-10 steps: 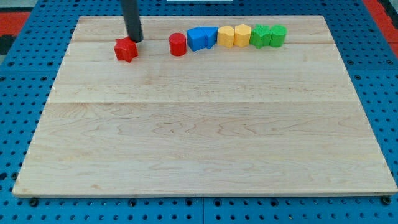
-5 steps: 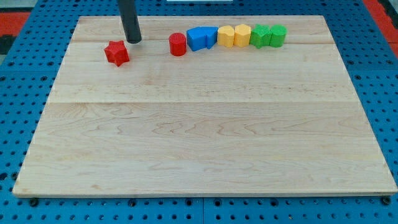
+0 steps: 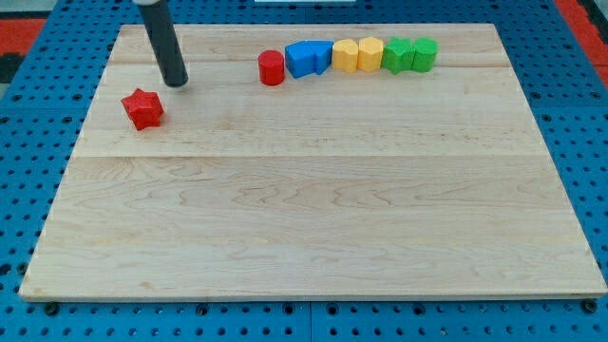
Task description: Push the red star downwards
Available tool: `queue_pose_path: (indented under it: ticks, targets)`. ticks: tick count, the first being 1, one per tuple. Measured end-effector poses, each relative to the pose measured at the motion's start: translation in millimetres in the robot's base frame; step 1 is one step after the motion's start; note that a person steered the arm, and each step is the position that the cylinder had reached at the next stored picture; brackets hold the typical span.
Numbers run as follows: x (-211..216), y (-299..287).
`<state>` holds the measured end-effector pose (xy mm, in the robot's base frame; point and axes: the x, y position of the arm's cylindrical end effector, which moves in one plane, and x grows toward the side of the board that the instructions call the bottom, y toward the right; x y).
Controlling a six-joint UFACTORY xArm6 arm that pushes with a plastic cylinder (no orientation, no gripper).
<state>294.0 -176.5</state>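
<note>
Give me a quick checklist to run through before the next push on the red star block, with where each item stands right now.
1. Small red star-shaped block in view on the pale wooden board: ok.
2. My tip above the star, so a push sends it toward the view's bottom: not ok; the tip sits up and to the view's right of it.
3. Tip touching the star: not ok; a gap of bare board shows between them.
4. Board below the star free of blocks: ok.
5. Red cylinder block and the blue, yellow and green blocks away from the star: ok; they form a row at the view's top right.
</note>
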Motion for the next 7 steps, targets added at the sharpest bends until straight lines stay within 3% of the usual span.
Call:
queue_pose_path:
  ticks: [1, 3, 4, 6, 7]
  targets:
    - [-10.6, 0.0]
    - [-10.5, -87.9]
    - [-10.5, -87.9]
    - [36.8, -102.4]
    - [30.5, -75.4]
